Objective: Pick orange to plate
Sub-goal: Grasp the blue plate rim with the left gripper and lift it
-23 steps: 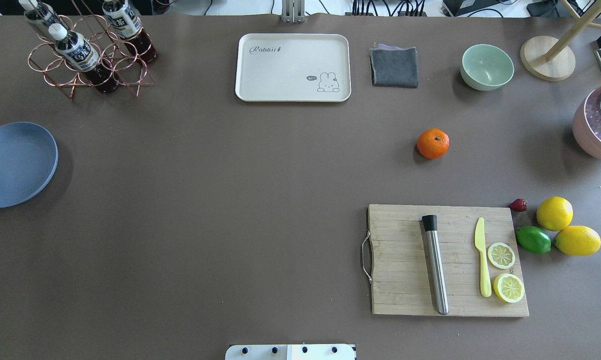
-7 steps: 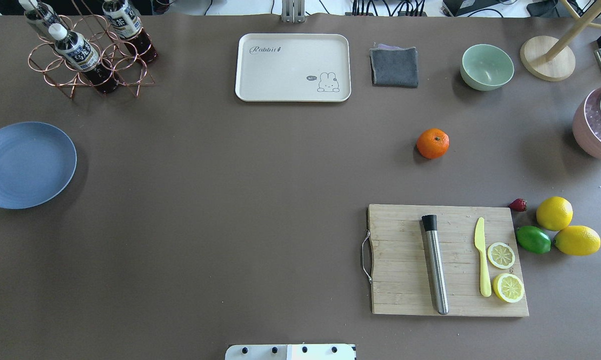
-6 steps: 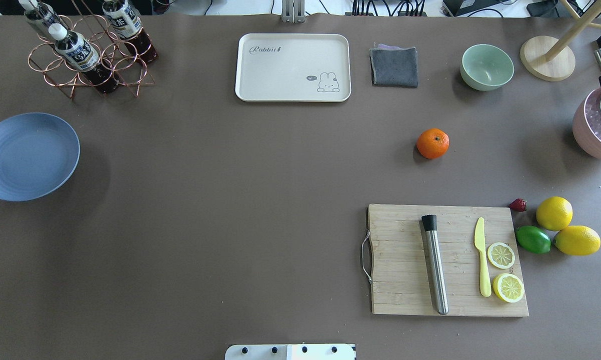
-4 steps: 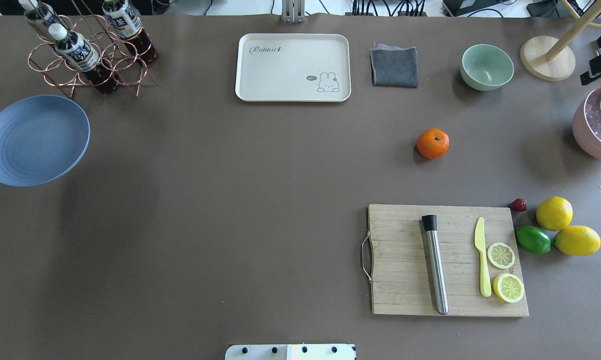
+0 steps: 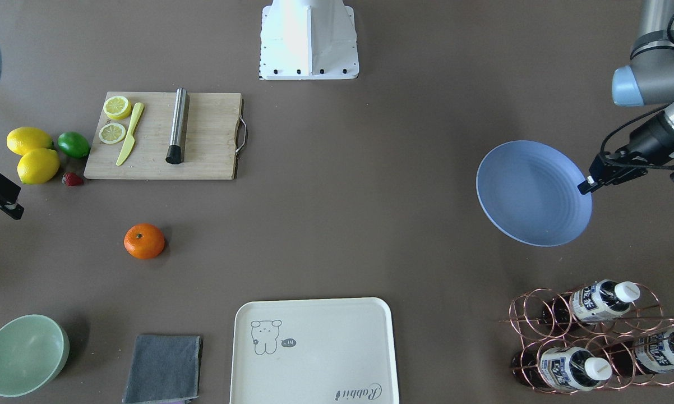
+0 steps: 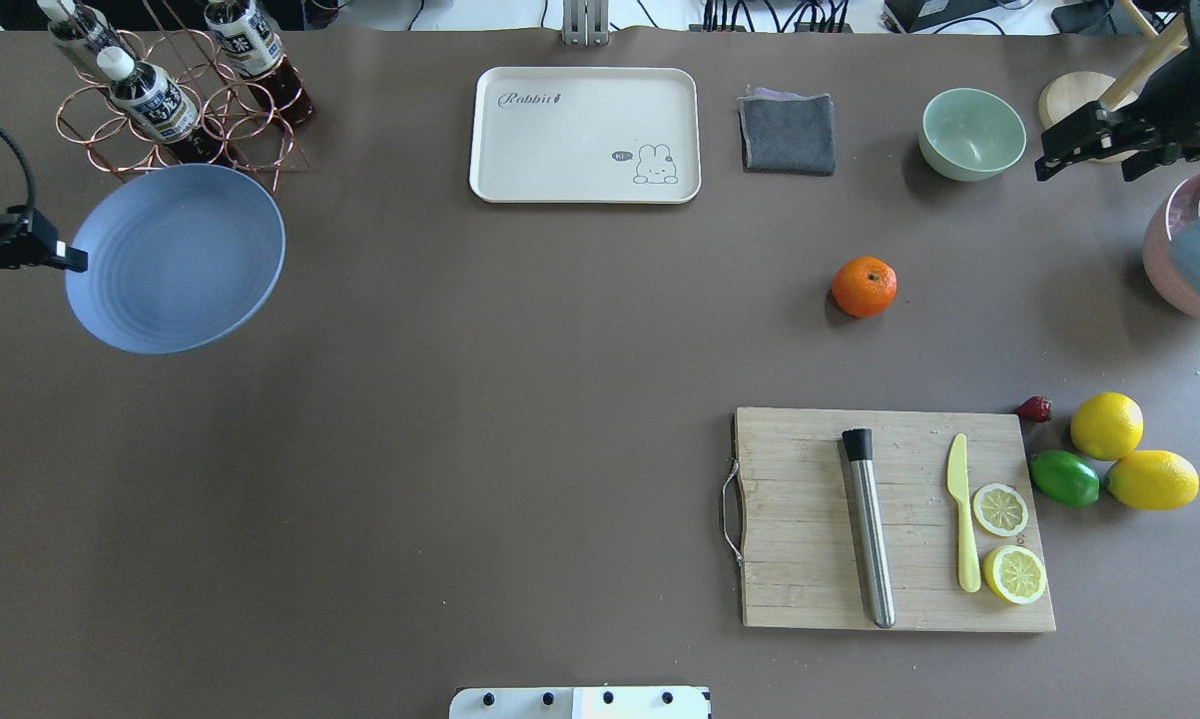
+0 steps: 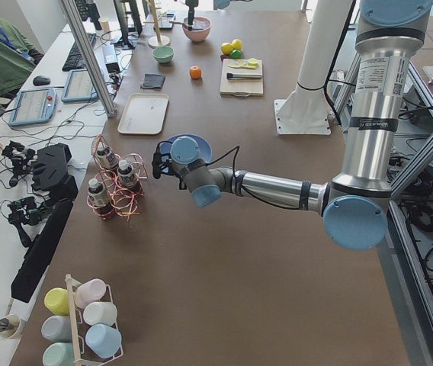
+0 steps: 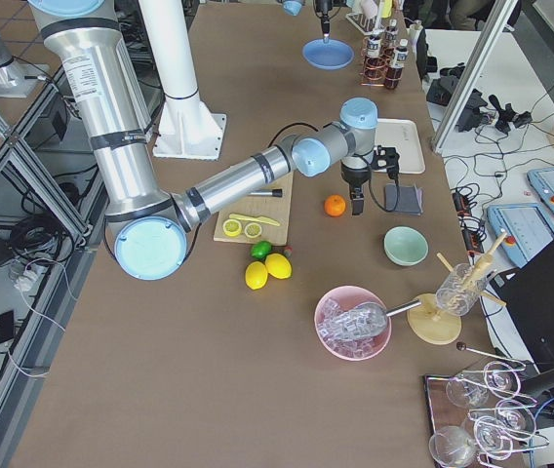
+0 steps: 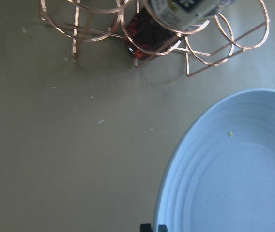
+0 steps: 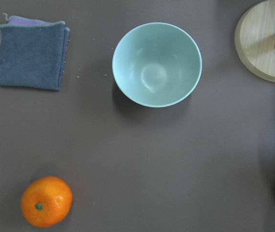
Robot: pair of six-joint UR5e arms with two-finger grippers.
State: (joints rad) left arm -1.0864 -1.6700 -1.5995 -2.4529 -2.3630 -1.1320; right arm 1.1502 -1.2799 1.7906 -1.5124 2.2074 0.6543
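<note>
Left gripper (image 6: 69, 263) is clamped on the plate (image 6: 176, 260) rim. Plate is held tilted above the table, hiding part of the bottle rack (image 6: 151, 120). Orange (image 6: 864, 287) sits on the table, well apart from it, nearer the green bowl (image 6: 971, 133). Right gripper (image 6: 1084, 145) is dark and partly cut off, and its 2 fingers are wide open.
</note>
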